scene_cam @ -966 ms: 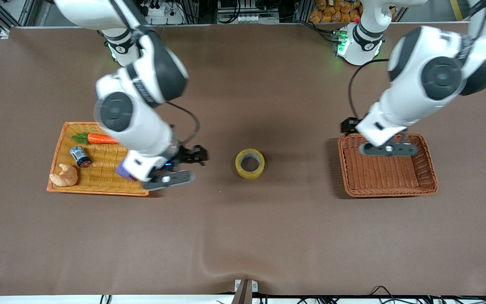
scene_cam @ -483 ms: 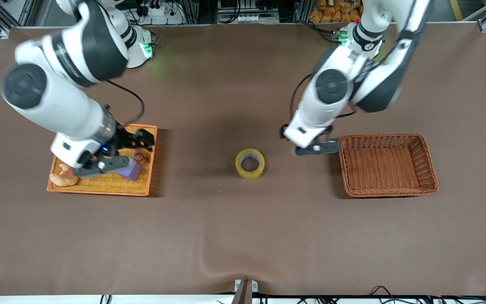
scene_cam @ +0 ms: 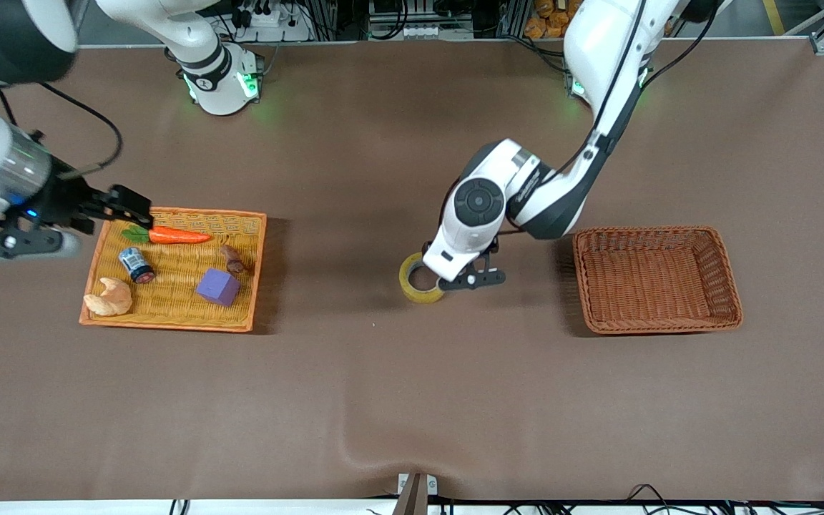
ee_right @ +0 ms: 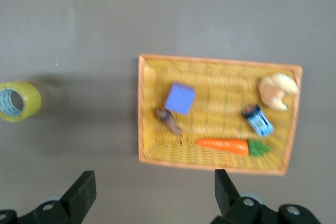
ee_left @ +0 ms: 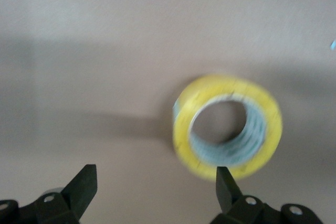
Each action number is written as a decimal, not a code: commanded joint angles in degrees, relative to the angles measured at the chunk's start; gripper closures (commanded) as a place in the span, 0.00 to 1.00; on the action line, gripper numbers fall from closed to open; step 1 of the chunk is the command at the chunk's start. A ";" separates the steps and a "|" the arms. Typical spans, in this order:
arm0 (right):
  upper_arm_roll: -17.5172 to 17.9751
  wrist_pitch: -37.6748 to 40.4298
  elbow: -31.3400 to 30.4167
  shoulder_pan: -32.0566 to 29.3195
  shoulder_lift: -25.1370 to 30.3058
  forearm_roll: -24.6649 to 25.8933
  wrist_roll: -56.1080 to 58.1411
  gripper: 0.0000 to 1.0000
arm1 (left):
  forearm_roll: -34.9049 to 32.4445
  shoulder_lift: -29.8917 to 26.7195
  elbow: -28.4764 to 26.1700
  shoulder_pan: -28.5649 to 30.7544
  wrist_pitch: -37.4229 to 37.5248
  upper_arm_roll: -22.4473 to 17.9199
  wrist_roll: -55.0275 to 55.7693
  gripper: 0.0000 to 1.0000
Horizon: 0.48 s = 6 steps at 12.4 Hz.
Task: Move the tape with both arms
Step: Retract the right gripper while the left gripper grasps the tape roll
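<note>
Tape: the roll of yellowish packing tape (scene_cam: 420, 280) lies flat on the brown table (scene_cam: 412, 400), core hole facing up, between the yellow tray (scene_cam: 254, 236) and the brown wicker basket (scene_cam: 659, 318), so either arm can reach it.
Left gripper: the left gripper (scene_cam: 471, 279) hangs low over the table just beside the tape, toward the basket's end; in the left wrist view its two fingers (ee_left: 84, 184) stand apart with nothing between them, and the tape (ee_left: 227, 126) sits just ahead of one fingertip, so the opening is not yet centred on the roll.
Right gripper: the right gripper (scene_cam: 15, 243) is rising and drawing back over the table just beside the tray's outer edge, fingers spread and empty in its wrist view (ee_right: 152, 190), probably clear of the middle to leave room for the pickup.
Tray contents: carrot (scene_cam: 169, 234), small can (scene_cam: 136, 265), croissant (scene_cam: 108, 297), purple cube (scene_cam: 217, 287), a small dark brown item (scene_cam: 233, 260).
Basket: holds nothing visible; likely the tape's destination.
</note>
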State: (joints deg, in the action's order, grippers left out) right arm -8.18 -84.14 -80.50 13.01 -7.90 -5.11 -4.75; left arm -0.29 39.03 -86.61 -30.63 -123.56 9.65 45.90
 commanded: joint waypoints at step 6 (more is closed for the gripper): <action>2.55 3.98 -1.41 -10.80 7.81 2.65 7.47 0.00 | 0.38 6.76 2.32 -1.01 -10.12 -0.24 -0.64 0.00</action>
State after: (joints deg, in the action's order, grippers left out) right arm -7.88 -80.07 -80.56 5.80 -0.88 -2.60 1.10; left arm -0.29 44.44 -85.65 -30.74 -132.80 9.65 45.87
